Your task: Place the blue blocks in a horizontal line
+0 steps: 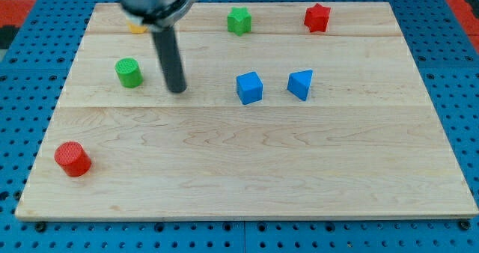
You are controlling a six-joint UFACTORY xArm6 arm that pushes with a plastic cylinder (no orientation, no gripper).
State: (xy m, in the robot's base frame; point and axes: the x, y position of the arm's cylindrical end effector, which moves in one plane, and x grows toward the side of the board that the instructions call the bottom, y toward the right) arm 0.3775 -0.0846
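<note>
A blue cube (249,87) and a blue triangular block (300,84) sit side by side near the board's middle, a small gap between them, at about the same height in the view. My tip (177,90) rests on the board to the left of the blue cube, well apart from it, and to the right of a green cylinder (129,72).
A green star-shaped block (239,20) and a red star-shaped block (316,17) sit near the top edge. A yellow block (136,28) is mostly hidden behind the arm at top left. A red cylinder (72,159) sits at lower left. The wooden board (247,171) lies on a blue pegboard.
</note>
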